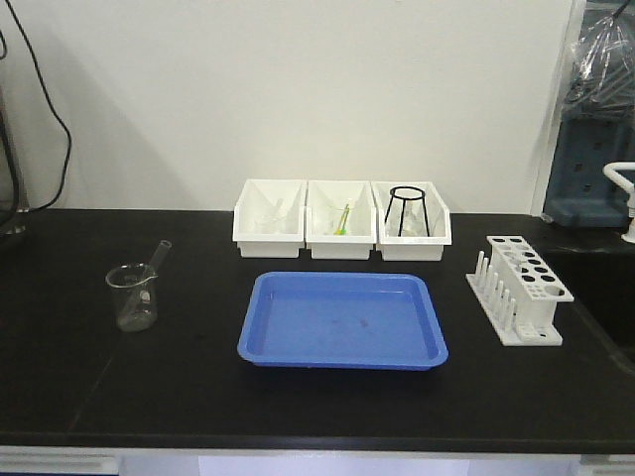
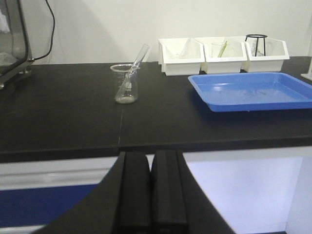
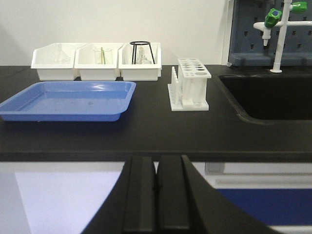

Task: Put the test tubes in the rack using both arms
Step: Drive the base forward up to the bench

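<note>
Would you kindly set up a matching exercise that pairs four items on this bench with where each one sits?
Column A
1. test tube
2. rack
3. tripod stand
4. blue tray

Column B
a. inside the rightmost white bin
b. leaning in the beaker
c. in front of the middle white bin
d. standing to the right of the blue tray

Pairs: 1-b, 2-d, 3-a, 4-c
</note>
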`<state>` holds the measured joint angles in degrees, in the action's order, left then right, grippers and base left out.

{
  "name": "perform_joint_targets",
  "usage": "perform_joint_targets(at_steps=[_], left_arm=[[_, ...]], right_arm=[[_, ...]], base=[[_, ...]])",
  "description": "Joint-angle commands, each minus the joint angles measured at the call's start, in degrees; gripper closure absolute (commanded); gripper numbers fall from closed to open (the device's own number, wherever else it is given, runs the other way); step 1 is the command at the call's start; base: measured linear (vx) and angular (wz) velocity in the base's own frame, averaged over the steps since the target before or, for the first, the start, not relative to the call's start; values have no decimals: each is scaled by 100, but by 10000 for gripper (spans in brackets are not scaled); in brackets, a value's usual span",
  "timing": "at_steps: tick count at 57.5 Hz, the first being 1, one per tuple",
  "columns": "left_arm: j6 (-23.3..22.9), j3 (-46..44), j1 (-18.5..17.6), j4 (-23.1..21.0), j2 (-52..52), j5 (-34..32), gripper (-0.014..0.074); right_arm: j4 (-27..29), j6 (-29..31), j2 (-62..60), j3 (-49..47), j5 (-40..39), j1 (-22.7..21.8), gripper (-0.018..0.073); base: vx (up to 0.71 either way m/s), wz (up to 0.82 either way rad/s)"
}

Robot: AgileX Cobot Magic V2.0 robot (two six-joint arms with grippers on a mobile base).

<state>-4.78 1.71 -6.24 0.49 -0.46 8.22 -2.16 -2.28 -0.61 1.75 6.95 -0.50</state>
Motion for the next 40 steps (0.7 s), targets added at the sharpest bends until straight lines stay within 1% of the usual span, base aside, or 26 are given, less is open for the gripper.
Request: perform_joint_targets(at_steps=[1,18,40], left_arm=[[-36,156,4,-7,-4,-445,611],[-36,156,4,-7,-4,-445,611],[-36,156,4,-7,-4,-445,611]], right_arm=[[-34,42,-43,61,-481,-21,567],[-34,42,-43,61,-481,-21,567],[-34,42,-43,61,-481,-21,567]], base=[[37,-5],[38,-5],[39,3]])
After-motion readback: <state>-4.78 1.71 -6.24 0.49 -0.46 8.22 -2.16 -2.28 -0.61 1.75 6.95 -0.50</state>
